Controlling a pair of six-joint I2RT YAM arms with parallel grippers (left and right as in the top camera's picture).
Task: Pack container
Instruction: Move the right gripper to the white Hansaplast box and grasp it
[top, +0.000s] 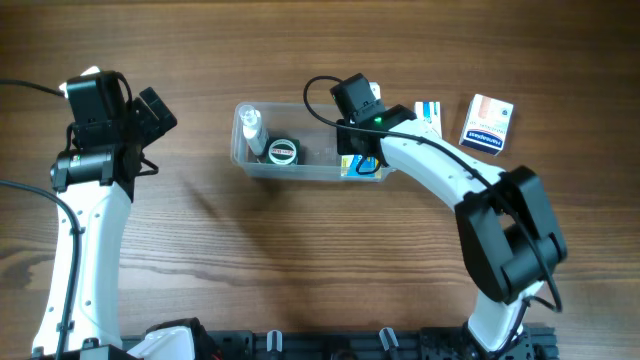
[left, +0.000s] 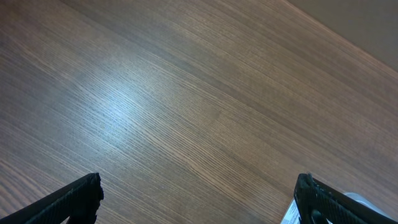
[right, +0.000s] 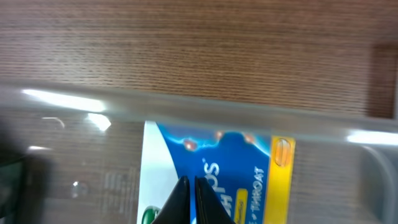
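Note:
The clear container (top: 242, 156) sits at the table's middle back. It holds a small clear bottle (top: 251, 127), a round dark tin (top: 283, 152) and a blue and yellow box (top: 352, 166). My right gripper (top: 364, 158) reaches down into the container's right end. In the right wrist view its jaws (right: 191, 184) are shut together with nothing between them, tips right over the blue box (right: 249, 162), behind the container's rim (right: 205, 112). My left gripper (top: 152, 110) hangs off to the left of the container, open and empty (left: 199, 202) above bare wood.
Two small boxes lie on the table right of the container: a white and blue one (top: 430, 113) and an orange and white one (top: 487, 124). A pale object (left: 356, 204) peeks past my left gripper's right finger. Both arm bases stand at the front edge.

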